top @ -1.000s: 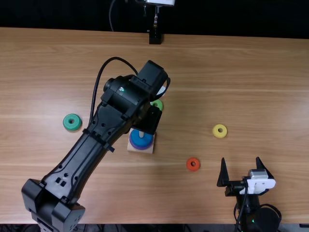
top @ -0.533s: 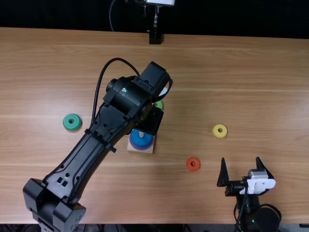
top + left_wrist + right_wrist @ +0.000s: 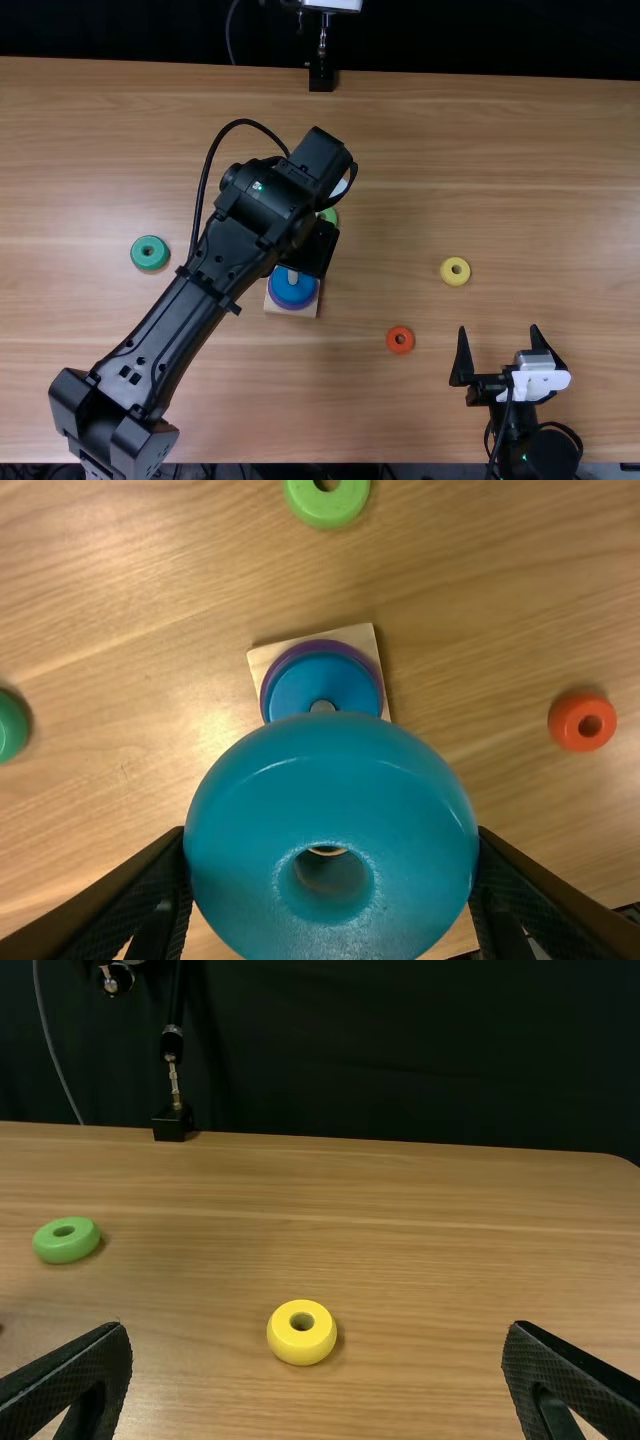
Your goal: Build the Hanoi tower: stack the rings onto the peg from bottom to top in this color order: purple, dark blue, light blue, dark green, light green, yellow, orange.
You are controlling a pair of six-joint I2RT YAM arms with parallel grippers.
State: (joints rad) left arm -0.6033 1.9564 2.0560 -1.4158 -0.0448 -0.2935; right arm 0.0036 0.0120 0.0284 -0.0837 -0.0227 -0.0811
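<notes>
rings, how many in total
7: purple and dark blue on the peg, light blue in the left gripper; on the table, dark green left of the peg, light green beyond it, orange and yellow to its right.

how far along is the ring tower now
Two of seven rings look done: the purple ring and dark blue ring sit on the peg. The light blue ring is held in the left gripper, not yet on the peg. Left to stack: the dark green ring, light green ring, yellow ring and orange ring, all on the table.
</notes>
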